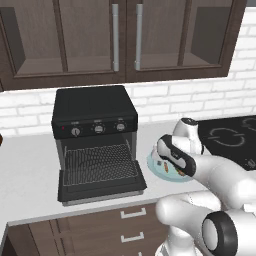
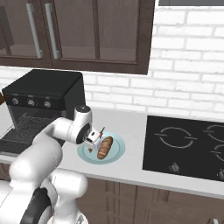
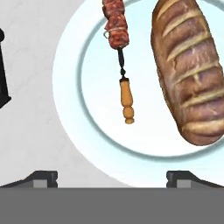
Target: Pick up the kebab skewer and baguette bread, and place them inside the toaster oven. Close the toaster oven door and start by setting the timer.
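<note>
Hovering with fingers (image 3: 43, 178) spread wide, we see the kebab skewer (image 3: 120, 57) and baguette bread (image 3: 192, 70) lying between and beyond them on the plate (image 3: 70, 78).

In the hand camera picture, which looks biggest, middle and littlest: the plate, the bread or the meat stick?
1. The round pale-blue plate looks largest; its edges run past the picture.
2. The golden-brown scored baguette loaf comes next.
3. The thin kebab skewer with red meat chunks and a wooden handle looks smallest, though its top is cut off.
</note>
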